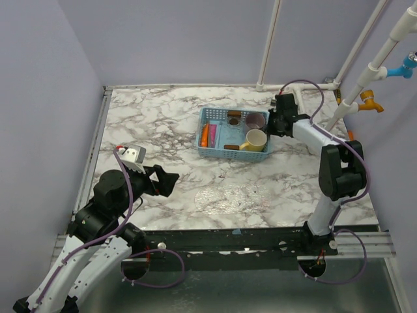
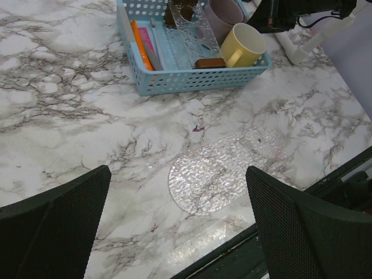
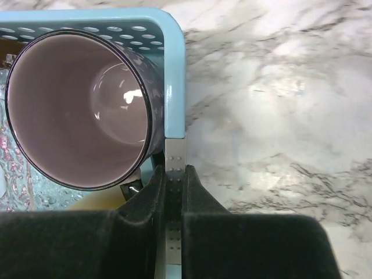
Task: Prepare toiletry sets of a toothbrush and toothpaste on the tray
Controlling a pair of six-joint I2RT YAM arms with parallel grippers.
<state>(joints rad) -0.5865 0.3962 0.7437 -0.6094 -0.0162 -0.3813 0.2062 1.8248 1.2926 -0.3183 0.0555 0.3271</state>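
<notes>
The light-blue perforated plastic basket is a shallow rectangular bin with rows of round holes in its walls and a smooth rolled rim. Packed into it are a long orange plastic item lying flat against a pink flat pack; whether either is the toothbrush or the toothpaste is too small to tell. The right end effector is clenched on the basket's wall, one black finger inside the rim and the other outside it, with the blue rim running straight up between them. A glossy purple ceramic mug stands upright just inside that wall, directly ahead and to the left of the clamped fingers, and a pale yellow ceramic mug stands beside it, touching the basket's near wall. The orange item and pink pack lie at the end of the basket farthest from the right end effector. The left end effector hangs released, jaws spread wide, above the white-and-grey marbled surface, holding nothing. A clear bubble-textured oval tray lies flat on the surface just ahead of its spread fingers, and the basket sits beyond that, well apart from this end effector.
</notes>
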